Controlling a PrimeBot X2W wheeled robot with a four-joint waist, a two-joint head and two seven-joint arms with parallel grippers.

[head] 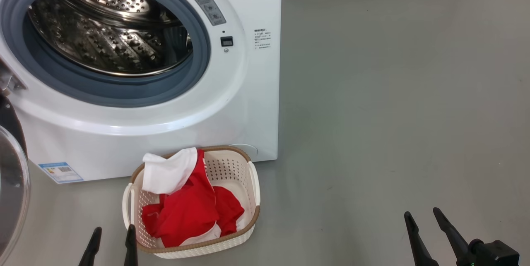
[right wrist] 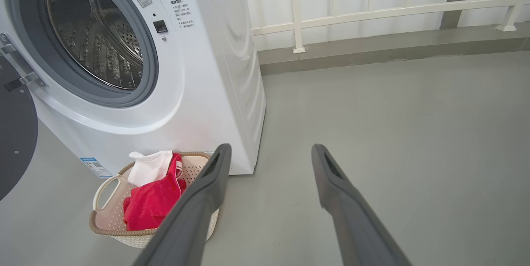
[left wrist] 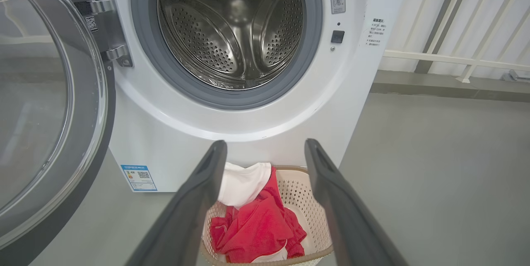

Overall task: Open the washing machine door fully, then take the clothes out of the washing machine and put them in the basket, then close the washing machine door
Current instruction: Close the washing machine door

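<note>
The white washing machine (head: 232,104) stands at the left with its steel drum (head: 107,30) bare inside. Its door (left wrist: 49,104), black rim and clear glass, hangs swung wide at the far left (head: 10,183). On the floor in front sits the cream basket (head: 253,183) holding the red and white clothes (head: 186,208). My left gripper (head: 112,233) hovers open at the basket's near left corner, with nothing between its fingers. My right gripper (head: 424,215) is open over bare floor, far right of the basket. The left wrist view looks over the clothes (left wrist: 252,224) between open fingers (left wrist: 198,200).
Grey floor (head: 393,113) stretches to the right of the machine. A low kerb and a white railing (right wrist: 372,13) run along the back wall. The door hinge (left wrist: 107,26) juts from the machine's left face.
</note>
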